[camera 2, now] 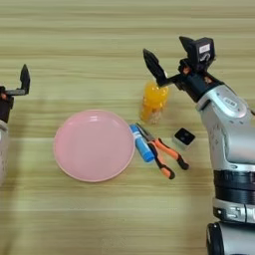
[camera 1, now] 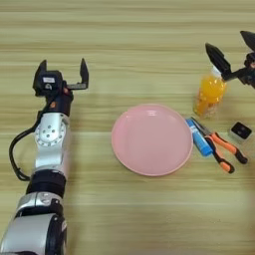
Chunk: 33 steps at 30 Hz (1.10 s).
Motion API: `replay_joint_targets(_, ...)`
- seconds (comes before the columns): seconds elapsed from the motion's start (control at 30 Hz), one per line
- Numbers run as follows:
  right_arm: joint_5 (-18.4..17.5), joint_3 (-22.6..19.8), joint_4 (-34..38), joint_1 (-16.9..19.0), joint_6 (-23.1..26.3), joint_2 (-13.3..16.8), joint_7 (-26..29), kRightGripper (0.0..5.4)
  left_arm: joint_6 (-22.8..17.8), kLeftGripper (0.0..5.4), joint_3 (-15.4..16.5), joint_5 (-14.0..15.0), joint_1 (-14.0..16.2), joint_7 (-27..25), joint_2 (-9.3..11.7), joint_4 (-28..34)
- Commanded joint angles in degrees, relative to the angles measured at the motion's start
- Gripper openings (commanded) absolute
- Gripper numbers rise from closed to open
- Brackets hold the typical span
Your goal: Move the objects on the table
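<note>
Above the orange-drink bottle (camera 2: 153,102), our right gripper (camera 2: 169,59) hangs with its fingers spread apart.
On the table (camera 1: 149,214) we see the pink plate (camera 1: 152,139), the blue stick (camera 2: 142,143) and pliers (camera 2: 163,156) beside it; our left gripper (camera 1: 63,69) gapes, well apart.

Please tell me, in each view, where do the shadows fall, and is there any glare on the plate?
Left eye view: the pink plate shows no strong glare, only a thin dark shadow under its near rim; the left pincer casts a faint shadow on the table. Right eye view: a faint shadow lies beside the orange bottle, under the right pincer.
</note>
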<state>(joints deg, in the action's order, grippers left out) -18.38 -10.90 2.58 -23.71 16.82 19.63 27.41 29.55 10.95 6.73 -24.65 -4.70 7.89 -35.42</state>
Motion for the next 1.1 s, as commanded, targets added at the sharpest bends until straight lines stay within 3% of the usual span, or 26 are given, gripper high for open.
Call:
replay_joint_targets(0.03,0.07,1.02,-4.12,-0.39,-0.27,-0.06,0.85,5.36,0.59,5.4,0.1,-0.12,-0.8,-0.17,0.43,-0.51)
replay_joint_targets(0.37,3.5,4.75,-9.73,0.46,-2.65,-0.38,0.5,5.36,0.91,5.4,0.1,-0.04,-0.1,-0.31,0.29,0.16)
replay_joint_targets(0.57,5.86,7.09,-12.81,0.82,-0.93,0.08,0.46,5.36,1.11,5.4,0.12,0.1,0.21,-0.56,0.25,0.42)
replay_joint_targets(0.97,7.21,7.55,-15.77,0.47,-0.66,0.28,0.52,3.64,1.48,5.4,0.11,0.0,0.41,-0.52,0.22,0.51)
replay_joint_targets(1.1,7.24,7.36,-15.94,-0.01,-0.9,0.31,0.48,3.55,1.53,5.4,0.08,-0.05,0.31,-0.42,0.13,0.17)
